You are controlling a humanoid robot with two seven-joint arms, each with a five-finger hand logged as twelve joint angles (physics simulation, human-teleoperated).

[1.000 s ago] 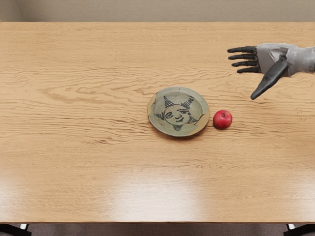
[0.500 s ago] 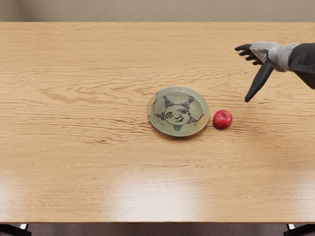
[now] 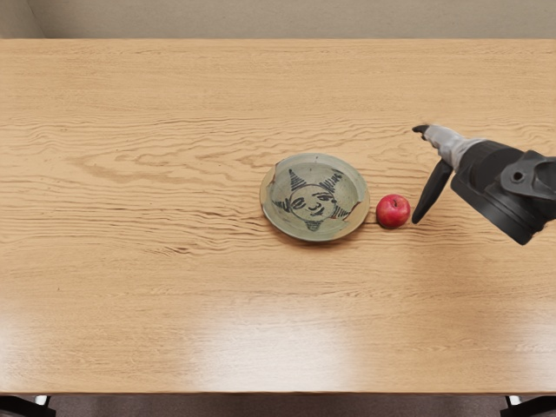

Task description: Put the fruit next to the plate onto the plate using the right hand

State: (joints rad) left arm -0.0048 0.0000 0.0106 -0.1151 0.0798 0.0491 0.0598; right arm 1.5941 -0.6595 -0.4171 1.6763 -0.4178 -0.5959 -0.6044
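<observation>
Apple (image 3: 393,210) untouched beside plate (image 3: 314,196); right hand (image 3: 441,155) now lower, nearer, spread open.

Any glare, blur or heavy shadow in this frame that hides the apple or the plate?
Head view: sharp throughout, no blur. A soft pale glare patch sits near the table's front edge, well clear of the apple and plate. Both cast only faint shadows. The right hand is crisp too.

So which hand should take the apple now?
Right. The right hand hovers just beside the apple, on the side away from the plate, thumb tip close to it, holding nothing. No left arm shows in the head view.
</observation>
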